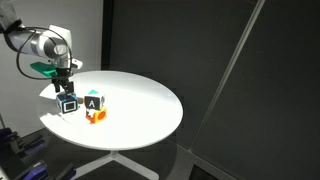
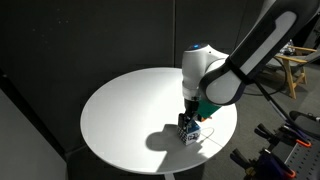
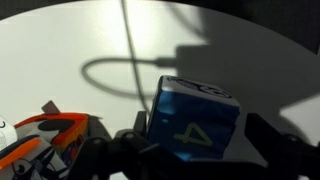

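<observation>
You held gripper (image 3: 190, 152) spread wide, straddling blue cube (image 3: 196, 115), so jaws cleared both sides; orange block (image 3: 50, 135) sat just beside.

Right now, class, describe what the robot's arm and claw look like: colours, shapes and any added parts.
The arm has rounded white casings near the wrist and a long dark grey link above them. A teal-green part is fixed beside the wrist. The claw is black, with two dark fingers.
</observation>
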Robot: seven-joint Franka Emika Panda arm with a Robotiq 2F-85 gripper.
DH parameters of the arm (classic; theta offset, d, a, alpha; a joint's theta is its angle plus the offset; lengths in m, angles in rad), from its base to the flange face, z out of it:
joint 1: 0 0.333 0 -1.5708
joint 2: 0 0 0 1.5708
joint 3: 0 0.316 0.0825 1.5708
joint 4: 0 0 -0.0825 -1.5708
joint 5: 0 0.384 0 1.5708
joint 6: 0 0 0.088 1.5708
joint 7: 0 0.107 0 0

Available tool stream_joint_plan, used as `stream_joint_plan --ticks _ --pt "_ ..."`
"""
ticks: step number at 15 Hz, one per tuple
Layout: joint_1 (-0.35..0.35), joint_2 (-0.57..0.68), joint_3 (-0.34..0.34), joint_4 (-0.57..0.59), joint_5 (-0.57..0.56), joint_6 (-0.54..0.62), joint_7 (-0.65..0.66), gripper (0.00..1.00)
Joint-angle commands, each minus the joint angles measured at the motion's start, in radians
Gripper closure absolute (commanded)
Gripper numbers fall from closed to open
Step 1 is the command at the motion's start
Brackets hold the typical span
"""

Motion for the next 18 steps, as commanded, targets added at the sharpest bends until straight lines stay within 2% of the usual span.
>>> stream_joint_plan --ticks 1,18 --pt "0.028 0.023 -0.022 0.032 -0.027 -0.006 0.05 0.0" --pt "0.048 0.064 -0.058 0.062 -0.031 -0.015 0.057 0.0"
